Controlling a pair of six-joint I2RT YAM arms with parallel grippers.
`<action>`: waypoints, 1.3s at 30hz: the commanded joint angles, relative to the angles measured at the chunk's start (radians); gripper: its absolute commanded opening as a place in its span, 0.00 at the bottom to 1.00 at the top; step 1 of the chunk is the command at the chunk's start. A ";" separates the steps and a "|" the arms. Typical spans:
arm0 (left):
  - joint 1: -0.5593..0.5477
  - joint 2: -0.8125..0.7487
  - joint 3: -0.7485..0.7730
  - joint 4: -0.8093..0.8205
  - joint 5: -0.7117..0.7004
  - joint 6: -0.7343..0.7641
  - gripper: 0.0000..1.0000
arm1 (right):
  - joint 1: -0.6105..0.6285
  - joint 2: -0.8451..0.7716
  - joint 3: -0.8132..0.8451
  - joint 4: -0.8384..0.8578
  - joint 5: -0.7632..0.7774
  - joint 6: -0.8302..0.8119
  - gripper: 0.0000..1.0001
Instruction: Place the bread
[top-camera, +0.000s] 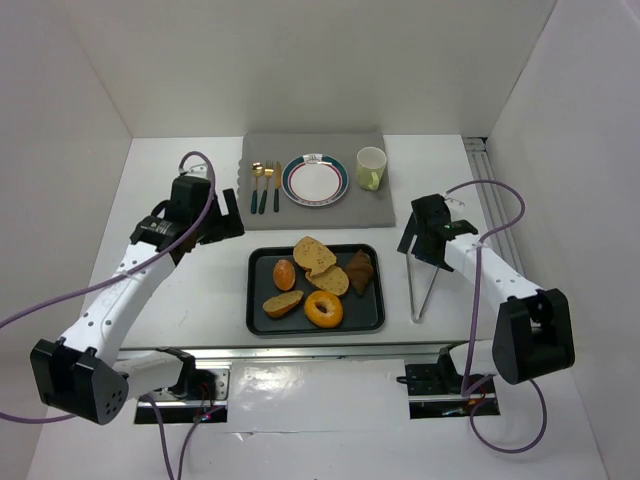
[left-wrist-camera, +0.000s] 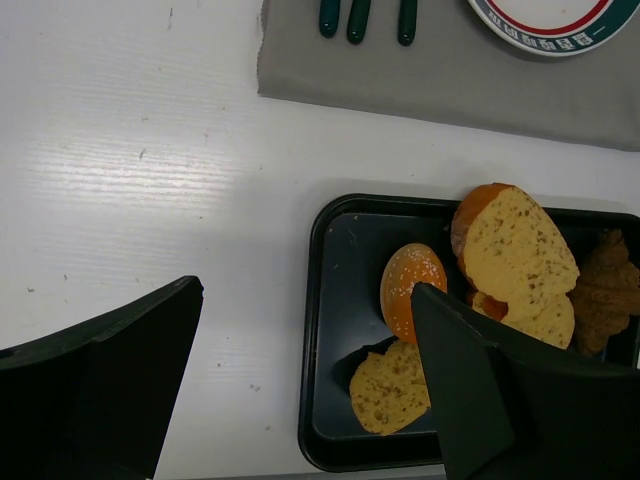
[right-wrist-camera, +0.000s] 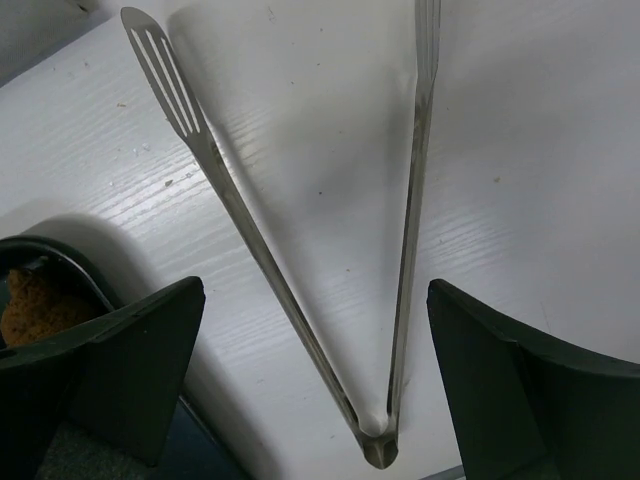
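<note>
A black tray (top-camera: 372, 318) holds several breads: a seeded bun (top-camera: 284, 273), two cut slices (top-camera: 313, 254), a bagel (top-camera: 323, 309), a half roll (top-camera: 282, 303) and a brown croissant (top-camera: 360, 270). A white plate (top-camera: 315, 180) sits on a grey mat (top-camera: 380, 205). My left gripper (top-camera: 228, 215) is open and empty, hovering left of the tray. In the left wrist view it (left-wrist-camera: 305, 300) hangs over the tray's left rim (left-wrist-camera: 320, 330), near the bun (left-wrist-camera: 410, 285) and the half roll (left-wrist-camera: 390, 385). My right gripper (top-camera: 420, 235) is open, above metal tongs (top-camera: 425, 285).
The tongs (right-wrist-camera: 405, 260) lie spread on the white table, hinge toward the near edge, between my right fingers (right-wrist-camera: 140, 340). A pale green cup (top-camera: 371, 168) and cutlery (top-camera: 265, 185) rest on the mat. White walls enclose the table. The tray corner (right-wrist-camera: 60, 265) shows at the right wrist view's left.
</note>
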 joint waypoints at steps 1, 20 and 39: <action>-0.002 -0.032 0.009 0.033 0.027 0.018 0.99 | -0.006 -0.014 0.031 0.001 0.031 0.005 1.00; -0.002 -0.033 -0.010 0.043 0.070 0.018 0.99 | 0.042 -0.165 -0.151 -0.063 -0.170 0.108 1.00; -0.002 -0.006 -0.028 0.072 0.088 0.027 0.99 | 0.085 0.082 -0.115 -0.042 0.014 0.163 1.00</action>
